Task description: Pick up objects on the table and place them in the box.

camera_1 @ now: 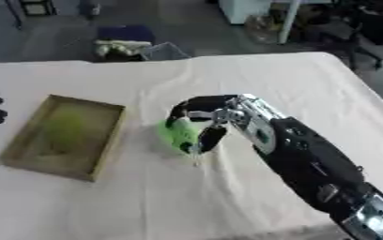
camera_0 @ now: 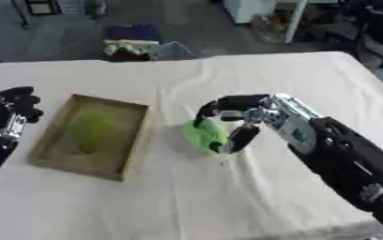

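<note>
Soft, even daylight on the white table [camera_0: 269, 70]; both views blurred, shadows faint.

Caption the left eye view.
Right hand curled round a green object beside the box.

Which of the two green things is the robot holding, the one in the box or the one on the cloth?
The bright green object on the white cloth, right of the box; the right hand curls round it. The duller green one lies untouched inside the box.
</note>
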Controlling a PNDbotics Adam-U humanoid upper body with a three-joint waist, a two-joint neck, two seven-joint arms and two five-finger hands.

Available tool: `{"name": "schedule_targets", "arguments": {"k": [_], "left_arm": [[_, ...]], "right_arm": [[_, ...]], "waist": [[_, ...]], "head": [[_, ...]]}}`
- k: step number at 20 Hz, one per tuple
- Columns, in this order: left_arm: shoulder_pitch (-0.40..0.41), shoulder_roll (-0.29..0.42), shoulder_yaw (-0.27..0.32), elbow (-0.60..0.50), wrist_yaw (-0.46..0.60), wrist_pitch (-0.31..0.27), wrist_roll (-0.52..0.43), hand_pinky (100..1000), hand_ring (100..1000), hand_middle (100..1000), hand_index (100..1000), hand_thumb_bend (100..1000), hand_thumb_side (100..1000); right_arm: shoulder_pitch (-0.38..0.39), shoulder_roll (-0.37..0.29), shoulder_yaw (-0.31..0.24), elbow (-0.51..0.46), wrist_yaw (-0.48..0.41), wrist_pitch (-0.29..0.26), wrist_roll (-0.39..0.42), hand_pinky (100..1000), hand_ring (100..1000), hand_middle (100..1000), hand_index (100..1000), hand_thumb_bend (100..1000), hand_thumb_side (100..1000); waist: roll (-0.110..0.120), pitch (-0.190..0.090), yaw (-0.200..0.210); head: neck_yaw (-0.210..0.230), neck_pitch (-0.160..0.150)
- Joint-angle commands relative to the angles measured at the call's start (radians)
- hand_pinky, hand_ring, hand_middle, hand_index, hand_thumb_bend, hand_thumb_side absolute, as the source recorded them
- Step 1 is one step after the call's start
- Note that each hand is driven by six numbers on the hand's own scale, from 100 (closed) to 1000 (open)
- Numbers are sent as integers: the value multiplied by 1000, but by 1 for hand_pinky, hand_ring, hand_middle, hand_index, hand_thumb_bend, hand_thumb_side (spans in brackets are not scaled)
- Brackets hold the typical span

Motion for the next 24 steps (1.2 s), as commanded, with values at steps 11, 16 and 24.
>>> {"name": "schedule_targets", "arguments": {"k": [11, 16, 24], "left_arm": [[-18, 10, 0, -15, -1, -3, -5, 660, 625, 655, 804, 315, 759], [-19, 8, 2, -16, 1, -3, -3, 660, 625, 655, 804, 314, 759], [-19, 5, 1, -17, 6, -3, -3, 660, 625, 656, 803, 314, 757]], "right_arm": [[-17, 51, -52, 78, 197, -56, -160, 719, 624, 528, 632, 100, 100], [-35, 74, -83, 73, 247, -33, -284, 558, 448, 327, 426, 100, 100], [-130, 134, -122, -6, 256, 38, -355, 532, 410, 282, 384, 100, 100]], "waist": [[13, -1, 27], [15, -3, 33], [15, -10, 43]], "head": [[-11, -3], [-13, -6], [-16, -9]]}}
